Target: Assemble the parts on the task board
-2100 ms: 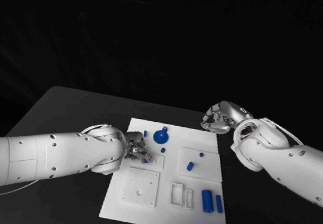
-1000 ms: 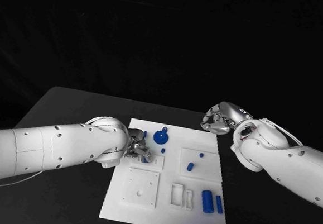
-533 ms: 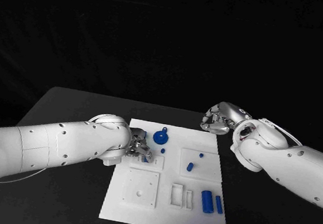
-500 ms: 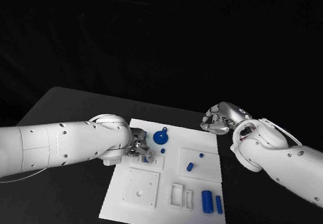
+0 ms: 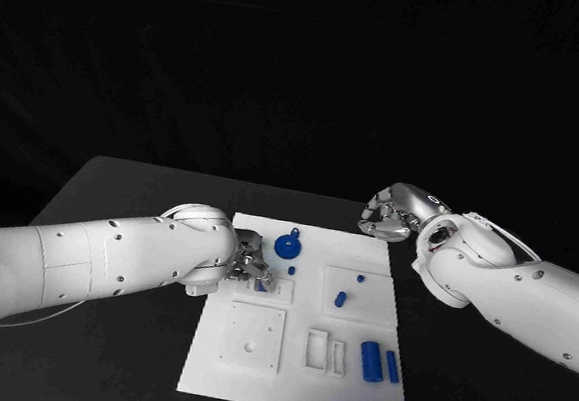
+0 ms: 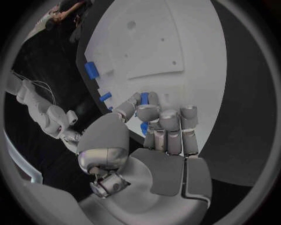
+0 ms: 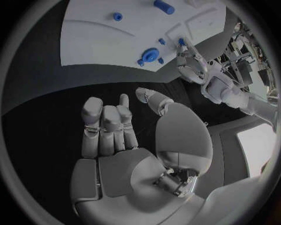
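Left robot hand (image 6: 153, 126) at task board (image 5: 351, 391) left edge, pinching small blue part (image 6: 144, 99); right robot hand (image 7: 120, 129) above desk (image 5: 132, 188) beyond board's far right corner, fingers curled in, holding nothing.

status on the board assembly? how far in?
Early. Two blue pegs stand upright in the right-hand plate. In hand: the left hand pinches a small blue part over the board. Left: two blue cylinders, a short peg and the round blue piece lie loose. Right hand holds nothing.
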`<state>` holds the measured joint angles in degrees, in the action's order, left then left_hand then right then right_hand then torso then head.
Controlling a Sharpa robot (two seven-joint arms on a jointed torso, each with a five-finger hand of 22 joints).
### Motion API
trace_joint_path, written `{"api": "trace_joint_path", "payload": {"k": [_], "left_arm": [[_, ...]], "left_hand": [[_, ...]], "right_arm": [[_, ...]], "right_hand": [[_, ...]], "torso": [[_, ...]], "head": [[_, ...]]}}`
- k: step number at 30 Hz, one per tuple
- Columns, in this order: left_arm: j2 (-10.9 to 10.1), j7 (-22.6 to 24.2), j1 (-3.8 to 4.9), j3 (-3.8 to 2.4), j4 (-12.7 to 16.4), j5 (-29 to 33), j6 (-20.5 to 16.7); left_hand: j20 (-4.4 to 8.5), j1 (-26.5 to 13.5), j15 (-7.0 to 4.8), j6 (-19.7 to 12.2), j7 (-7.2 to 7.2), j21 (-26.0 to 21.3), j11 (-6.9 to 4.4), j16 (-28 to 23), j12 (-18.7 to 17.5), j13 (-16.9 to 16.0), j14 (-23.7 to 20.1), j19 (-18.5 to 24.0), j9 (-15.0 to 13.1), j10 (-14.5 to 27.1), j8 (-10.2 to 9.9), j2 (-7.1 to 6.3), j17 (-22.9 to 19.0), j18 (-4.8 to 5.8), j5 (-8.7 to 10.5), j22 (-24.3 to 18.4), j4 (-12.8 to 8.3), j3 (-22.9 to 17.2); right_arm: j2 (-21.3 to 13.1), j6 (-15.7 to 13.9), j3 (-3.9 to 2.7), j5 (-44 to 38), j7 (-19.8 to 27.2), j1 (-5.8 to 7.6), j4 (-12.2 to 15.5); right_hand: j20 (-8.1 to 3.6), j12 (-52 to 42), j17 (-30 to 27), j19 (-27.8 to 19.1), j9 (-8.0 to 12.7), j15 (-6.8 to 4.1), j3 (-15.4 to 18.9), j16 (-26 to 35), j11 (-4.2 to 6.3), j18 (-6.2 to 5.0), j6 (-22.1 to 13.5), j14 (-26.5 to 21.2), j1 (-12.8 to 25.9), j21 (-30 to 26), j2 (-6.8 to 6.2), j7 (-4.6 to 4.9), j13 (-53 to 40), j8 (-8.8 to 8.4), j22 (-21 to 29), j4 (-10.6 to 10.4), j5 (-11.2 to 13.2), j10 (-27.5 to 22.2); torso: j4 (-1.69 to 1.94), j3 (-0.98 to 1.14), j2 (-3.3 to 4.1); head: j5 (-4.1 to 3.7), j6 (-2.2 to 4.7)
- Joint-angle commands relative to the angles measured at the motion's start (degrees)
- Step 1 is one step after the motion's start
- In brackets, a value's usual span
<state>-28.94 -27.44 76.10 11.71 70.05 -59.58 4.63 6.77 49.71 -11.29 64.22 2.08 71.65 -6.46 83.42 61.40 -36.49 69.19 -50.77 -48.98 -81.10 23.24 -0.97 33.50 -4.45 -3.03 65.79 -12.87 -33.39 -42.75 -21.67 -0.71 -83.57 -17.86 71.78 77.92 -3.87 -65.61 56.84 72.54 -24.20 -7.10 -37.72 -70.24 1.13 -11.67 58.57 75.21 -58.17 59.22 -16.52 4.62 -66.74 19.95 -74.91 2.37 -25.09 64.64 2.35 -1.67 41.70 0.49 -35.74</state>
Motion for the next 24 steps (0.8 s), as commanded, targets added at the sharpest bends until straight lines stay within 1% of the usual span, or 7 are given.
{"api": "trace_joint_path", "payload": {"k": [1,6,10,15,18,24], "left_arm": [[0.05,-0.19,0.1,0.0,0.03,-0.45,-0.7],[-0.01,-0.16,0.1,-0.01,0.0,-0.47,-1.27],[0.05,-0.14,0.1,-0.02,-0.08,-0.47,-1.76],[0.06,-0.13,0.1,-0.03,-0.23,-0.47,-2.47],[0.1,-0.11,0.1,-0.03,-0.28,-0.47,-2.55],[0.23,0.0,0.11,-0.02,-0.32,-0.44,-2.1]], "left_hand": [[8.83,0.25,-1.55,6.41,-3.18,0.24,-0.76,-0.28,-0.36,0.07,-0.7,0.31,0.16,1.36,-0.36,0.16,-0.09,-0.61,0.25,-0.11,0.43,-0.01],[8.84,0.21,-1.56,6.38,-3.17,0.25,-0.75,-0.29,-0.37,0.07,-0.73,0.3,0.15,1.41,-0.41,0.15,-0.1,-0.62,0.26,-0.14,0.52,0.02],[8.84,0.16,-1.56,6.3,-3.14,0.26,-0.73,-0.33,-0.41,0.07,-0.8,0.31,0.14,1.52,-0.51,0.01,-0.13,-0.64,0.26,-0.2,0.65,0.07],[8.84,0.18,-1.56,5.98,-3.04,0.25,-0.66,-0.47,-0.51,0.05,-1.0,0.39,0.15,1.86,-0.8,-0.28,-0.21,-0.68,0.25,-0.35,0.86,0.07],[8.82,0.13,-1.55,5.8,-2.98,0.23,-0.6,-0.56,-0.57,0.02,-1.15,0.47,0.11,2.13,-0.96,-0.56,-0.26,-0.68,0.25,-0.46,1.06,0.11],[8.71,-0.31,-1.33,5.12,-2.72,0.04,-0.35,-0.94,-0.88,0.0,-1.73,0.91,0.0,3.01,-1.46,-1.95,-0.47,-0.6,0.2,-0.8,1.93,0.25]], "right_arm": [[0.04,0.65,-0.02,-0.15,0.4,0.0,0.02],[-0.01,0.59,-0.02,-0.13,0.41,0.0,0.05],[-0.06,0.54,-0.02,-0.12,0.39,0.0,0.07],[-0.11,0.51,-0.02,-0.09,0.41,0.0,0.12],[-0.15,0.5,-0.02,-0.04,0.42,0.0,0.15],[-0.18,0.53,-0.02,-0.02,0.4,0.0,0.18]], "right_hand": [[-0.44,0.3,0.08,0.0,0.06,-0.15,0.29,0.19,-0.02,-3.33,0.38,0.03,0.21,-0.34,0.34,0.65,0.08,-0.23,-0.4,-0.06,-0.22,-0.35],[-0.44,0.3,0.08,0.0,0.06,-0.15,0.29,0.19,-0.02,-3.33,0.37,0.03,0.21,-0.34,0.34,0.65,0.08,-0.24,-0.4,-0.06,-0.22,-0.35],[-0.44,0.3,0.08,0.0,0.06,-0.15,0.3,0.2,-0.02,-3.33,0.36,0.03,0.21,-0.34,0.33,0.65,0.08,-0.25,-0.41,-0.05,-0.23,-0.35],[-0.44,0.31,0.08,-0.01,0.07,-0.14,0.32,0.21,-0.03,-3.33,0.32,0.02,0.22,-0.35,0.3,0.66,0.08,-0.27,-0.41,-0.04,-0.24,-0.36],[-0.44,0.31,0.08,-0.01,0.08,-0.14,0.33,0.21,-0.03,-3.33,0.29,0.02,0.22,-0.35,0.27,0.67,0.08,-0.29,-0.41,-0.03,-0.24,-0.37],[-0.44,0.32,0.08,-0.02,0.09,-0.14,0.34,0.22,-0.04,-3.33,0.25,0.02,0.23,-0.36,0.25,0.68,0.09,-0.31,-0.41,-0.03,-0.24,-0.39]], "torso": [[0.02,-0.01,-0.01],[-0.03,-0.06,0.0],[0.0,-0.06,0.01],[0.04,-0.1,-0.03],[0.07,-0.09,-0.02],[0.05,-0.07,-0.04]], "head": [[-0.02,-0.01],[-0.07,0.03],[-0.12,0.01],[-0.22,0.03],[-0.22,-0.02],[-0.25,-0.03]]}}
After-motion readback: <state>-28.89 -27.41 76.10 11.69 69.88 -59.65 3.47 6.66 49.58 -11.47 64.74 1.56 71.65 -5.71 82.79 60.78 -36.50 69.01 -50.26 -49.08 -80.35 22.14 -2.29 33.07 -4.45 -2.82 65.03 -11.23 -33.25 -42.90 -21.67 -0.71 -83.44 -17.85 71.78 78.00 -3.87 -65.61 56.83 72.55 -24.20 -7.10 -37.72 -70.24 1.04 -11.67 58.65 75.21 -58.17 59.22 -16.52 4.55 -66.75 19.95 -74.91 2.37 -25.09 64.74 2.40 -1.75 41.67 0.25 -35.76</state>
